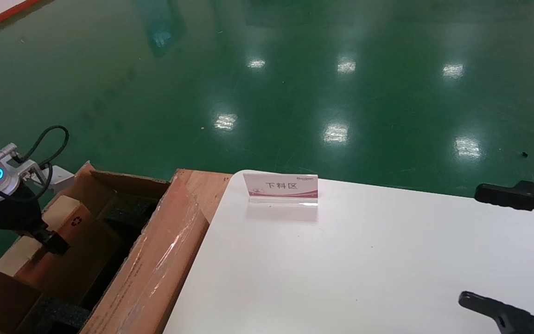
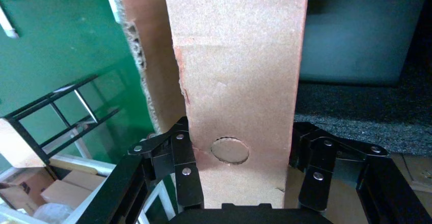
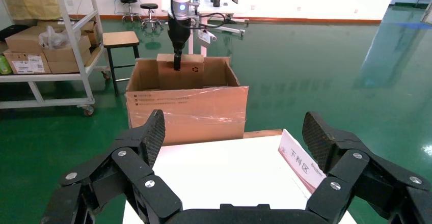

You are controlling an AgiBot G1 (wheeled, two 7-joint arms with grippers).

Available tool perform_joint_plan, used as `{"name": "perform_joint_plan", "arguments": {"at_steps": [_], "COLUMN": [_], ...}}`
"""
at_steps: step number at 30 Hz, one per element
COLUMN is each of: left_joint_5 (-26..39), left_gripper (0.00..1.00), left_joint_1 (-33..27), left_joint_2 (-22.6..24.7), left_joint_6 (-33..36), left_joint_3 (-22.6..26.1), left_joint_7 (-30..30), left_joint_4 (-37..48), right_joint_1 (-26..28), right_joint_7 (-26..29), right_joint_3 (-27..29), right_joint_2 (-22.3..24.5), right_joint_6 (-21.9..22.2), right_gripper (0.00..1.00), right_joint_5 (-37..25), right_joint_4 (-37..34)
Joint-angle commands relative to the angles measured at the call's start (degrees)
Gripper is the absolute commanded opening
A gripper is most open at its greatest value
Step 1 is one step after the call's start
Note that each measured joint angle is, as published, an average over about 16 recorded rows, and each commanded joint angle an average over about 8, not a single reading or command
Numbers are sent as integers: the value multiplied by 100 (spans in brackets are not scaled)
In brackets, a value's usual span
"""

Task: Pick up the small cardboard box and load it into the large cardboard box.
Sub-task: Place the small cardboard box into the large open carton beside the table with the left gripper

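The small cardboard box (image 1: 70,218), pinkish-brown with a black recycling mark, stands on edge inside the large cardboard box (image 1: 155,260). My left gripper (image 1: 53,242) is shut on it from above. In the left wrist view the fingers (image 2: 184,152) press both sides of the small box (image 2: 239,81) beside its round hole. The right wrist view shows the left gripper (image 3: 177,61) holding the small box (image 3: 187,72) in the large box (image 3: 186,107). My right gripper (image 1: 471,244) is open and empty over the table's right side; its own view (image 3: 235,127) shows it open too.
Black foam (image 1: 125,211) lies inside the large box, which has clear tape on its near flap. A white table (image 1: 364,260) carries a small upright sign (image 1: 281,188). A shelf cart with cartons (image 3: 51,40) and a stool (image 3: 121,39) stand beyond on the green floor.
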Motion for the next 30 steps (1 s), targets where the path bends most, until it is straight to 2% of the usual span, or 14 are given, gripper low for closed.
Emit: {"name": "perform_joint_plan", "arguments": {"at_steps": [1, 4, 5, 30], "left_joint_5": [-58, -101, -110, -60], "left_gripper": [54, 92, 100, 100], "left_joint_1": [114, 183, 196, 119], "left_joint_2": [13, 22, 24, 15], "left_joint_6": [-28, -49, -54, -26], "left_joint_3": [-21, -42, -46, -25], "left_joint_7": [65, 115, 123, 80], "left_joint_4": [103, 162, 174, 111], "right_joint_1": [0, -1, -1, -1], "right_joint_7": [0, -1, -1, -1], "right_joint_3": [0, 0, 0, -1], "right_joint_2": [0, 1, 1, 1], "right_joint_6": [0, 1, 1, 1], "right_gripper": [100, 100, 100, 100], "right_joint_5": [0, 1, 2, 2], "right_joint_4": [0, -1, -1, -1]}}
